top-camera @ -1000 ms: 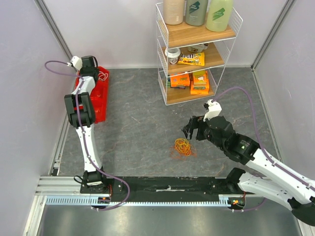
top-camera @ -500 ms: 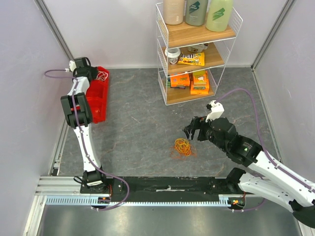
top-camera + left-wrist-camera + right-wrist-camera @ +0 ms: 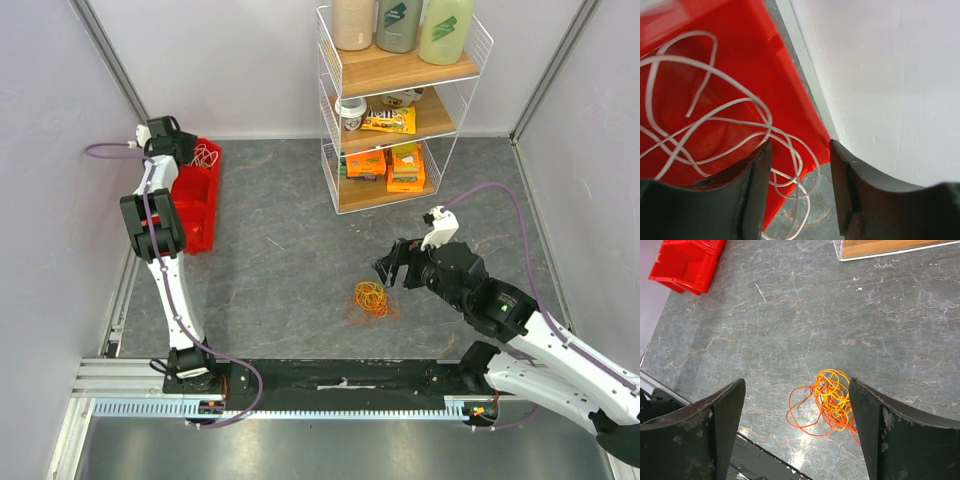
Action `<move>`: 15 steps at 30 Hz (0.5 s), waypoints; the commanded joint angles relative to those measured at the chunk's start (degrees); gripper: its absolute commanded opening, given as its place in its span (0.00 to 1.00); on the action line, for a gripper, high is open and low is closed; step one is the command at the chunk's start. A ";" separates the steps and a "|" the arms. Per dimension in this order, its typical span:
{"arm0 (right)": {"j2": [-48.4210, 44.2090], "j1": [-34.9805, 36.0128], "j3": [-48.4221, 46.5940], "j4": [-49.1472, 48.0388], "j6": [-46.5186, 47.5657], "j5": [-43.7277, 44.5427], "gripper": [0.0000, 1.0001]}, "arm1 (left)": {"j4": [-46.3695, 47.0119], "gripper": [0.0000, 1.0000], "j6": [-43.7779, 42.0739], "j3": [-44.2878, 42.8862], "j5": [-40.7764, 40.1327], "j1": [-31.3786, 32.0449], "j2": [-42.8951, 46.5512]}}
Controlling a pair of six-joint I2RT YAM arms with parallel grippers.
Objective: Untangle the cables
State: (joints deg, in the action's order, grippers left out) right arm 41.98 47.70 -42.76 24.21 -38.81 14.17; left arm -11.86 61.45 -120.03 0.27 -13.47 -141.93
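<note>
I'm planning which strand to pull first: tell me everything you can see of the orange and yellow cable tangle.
The tangle is a small, loose knot of thin flexible wires lying flat on the grey marbled tabletop. Yellow strands bunch in round coils at its middle; orange strands weave through them and spread wider, one open loop trailing left in the right wrist view, another strand running toward the lower right. Only the tabletop touches it; the open right gripper hangs above, apart from it.
</note>
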 commanded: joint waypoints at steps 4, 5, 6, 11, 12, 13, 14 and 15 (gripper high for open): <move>-1.72 -0.33 0.58 -0.74 -0.83 -1.87 0.91 | -4.92 0.68 -5.64 0.58 -5.19 -0.24 10.08; -1.72 -0.33 0.40 -0.22 -0.83 -1.87 0.91 | -5.54 0.68 -5.99 0.58 -5.46 -0.24 10.70; -1.90 -0.24 0.40 0.05 -0.83 -2.04 0.91 | -6.59 0.68 -6.08 0.41 -5.63 -0.24 11.40; -2.51 -0.16 -0.04 3.12 -0.48 -1.78 0.91 | -11.51 0.70 -8.71 0.05 -6.95 -0.06 15.01; -2.86 -0.24 -0.04 3.48 -0.39 -1.78 0.91 | -12.30 0.70 -9.15 0.32 -7.30 -0.06 15.97; -3.21 -0.33 0.05 3.83 -0.31 -2.04 0.91 | -13.10 0.70 -9.50 1.10 -7.30 0.03 16.85; -3.74 -0.33 0.31 4.09 -0.22 -2.22 0.91 | -13.45 0.70 -9.86 2.42 -6.70 0.11 18.16; -4.00 -0.33 0.49 4.44 -0.04 -2.57 0.91 | -13.54 0.69 -10.03 4.08 -5.38 0.29 19.83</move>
State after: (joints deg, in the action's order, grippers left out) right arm 39.86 47.62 -42.44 26.61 -39.16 12.45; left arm -21.61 55.46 -119.02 -4.73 -13.41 -129.38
